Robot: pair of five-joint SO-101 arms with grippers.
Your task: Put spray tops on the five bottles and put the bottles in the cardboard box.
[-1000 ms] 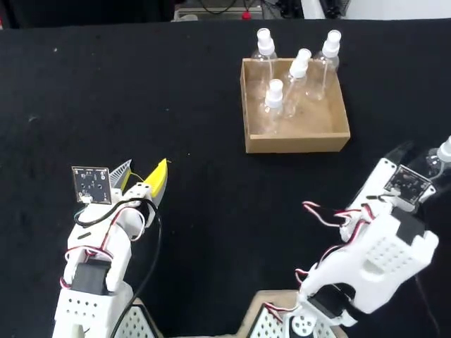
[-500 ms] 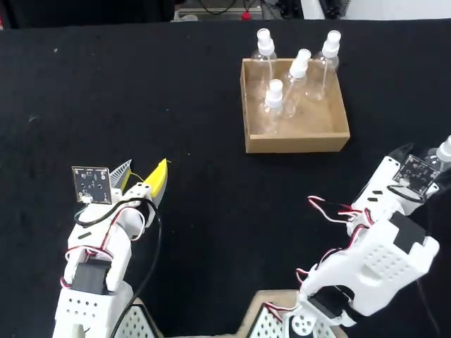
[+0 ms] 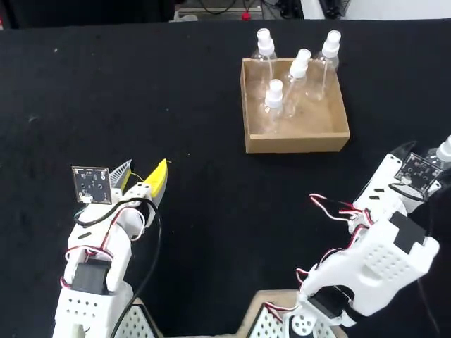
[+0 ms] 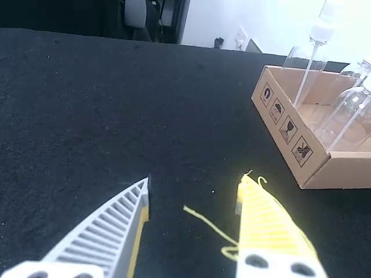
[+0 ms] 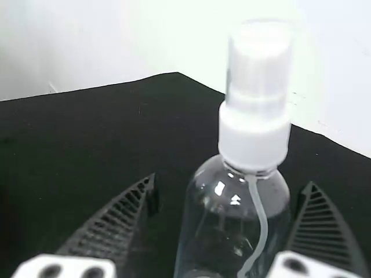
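nearest us, our right gripper (image 5: 231, 180) is spread wide. its two black fingers (image 5: 124, 211) stand one on each side of the fifth bottle (image 5: 232, 231), with a gap showing on both sides, so it grasps nothing. that clear bottle stands upright on the black table (image 3: 141, 84) between the jaws, and its white spray top (image 5: 255, 110) is on. from above we see this top at the table's right edge, well apart from the box. our left gripper (image 4: 194, 180) is likewise released, low over the table on the other side, with nothing between its grey and yellow fingers. farther off, toward the far side, sits the cardboard box (image 3: 296, 144). four bottles (image 3: 273, 98) stand upright in it, each wearing a spray top.
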